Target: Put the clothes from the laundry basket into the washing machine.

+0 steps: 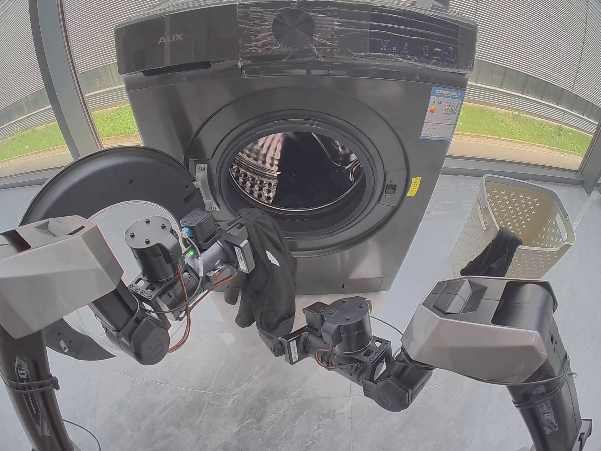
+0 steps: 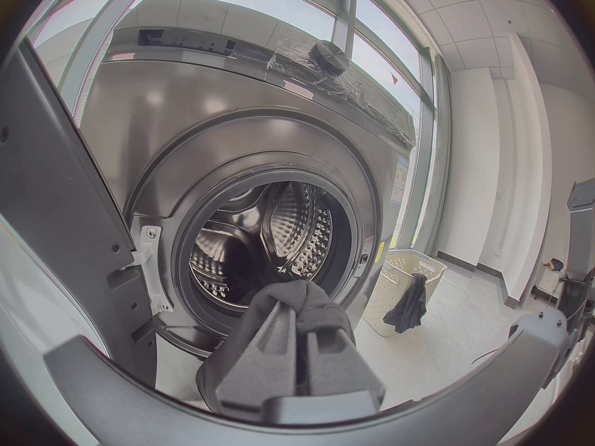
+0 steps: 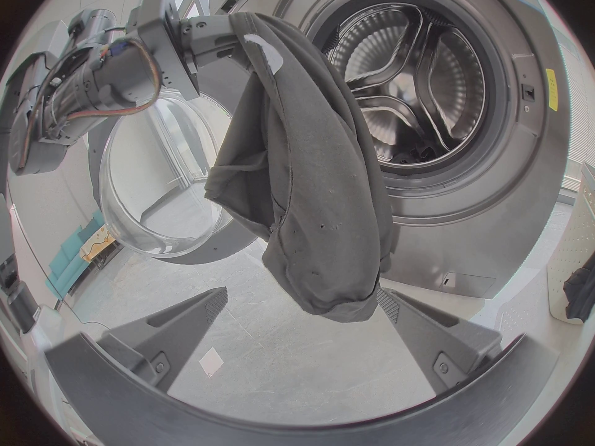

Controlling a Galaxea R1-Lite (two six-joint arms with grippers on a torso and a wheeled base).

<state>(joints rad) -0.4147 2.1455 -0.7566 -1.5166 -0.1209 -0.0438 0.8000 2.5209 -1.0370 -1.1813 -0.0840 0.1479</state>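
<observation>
My left gripper [image 1: 245, 240] [image 2: 302, 323] is shut on a black garment [image 1: 273, 280] [image 3: 310, 174], held just in front of the lower left rim of the washing machine's drum opening [image 1: 294, 170]. The garment hangs down limp. My right gripper [image 1: 270, 341] [image 3: 300, 293] sits open directly under it, and the cloth's lower end dangles between its fingers [image 3: 186, 317]. Something dark lies inside the drum [image 3: 415, 153]. The white laundry basket [image 1: 532, 211] stands on the floor to the machine's right, with another dark garment [image 1: 496, 253] [image 2: 409, 305] draped over its rim.
The machine's round door [image 1: 106, 183] is swung fully open to the left, close behind my left arm. Grey tiled floor [image 1: 238, 402] lies open in front of the machine. Windows run behind it.
</observation>
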